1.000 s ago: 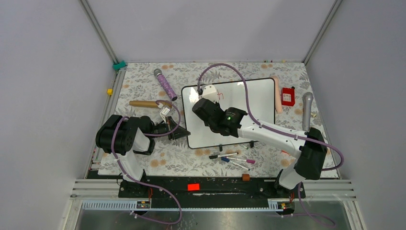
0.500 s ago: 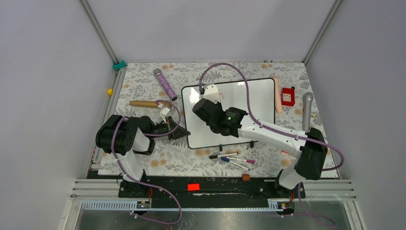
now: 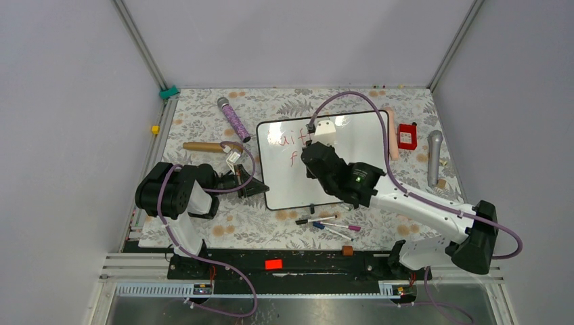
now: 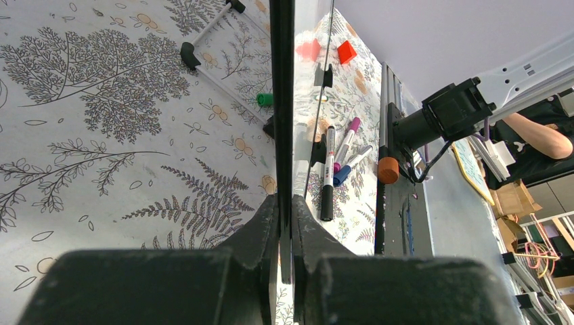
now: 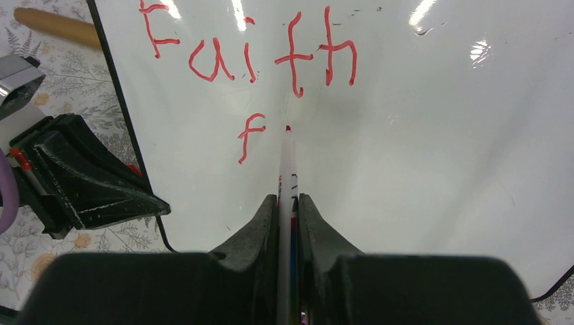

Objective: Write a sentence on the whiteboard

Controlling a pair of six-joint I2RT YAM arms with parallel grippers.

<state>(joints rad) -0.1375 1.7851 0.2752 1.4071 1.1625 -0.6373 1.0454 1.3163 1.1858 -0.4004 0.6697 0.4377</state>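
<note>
In the middle of the flowery counter [image 3: 196,115] sits the whiteboard [image 3: 365,135], its left edge pinched by the left jaws, while the right jaws, pinching a red marker [image 5: 287,169] just beside the small red f [image 5: 250,137], should press softly and keep the letters even.

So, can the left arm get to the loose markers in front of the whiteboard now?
Probably not as things stand: the left claw is shut on the whiteboard edge and would have to let go first. The markers lie uncovered nearby.
</note>
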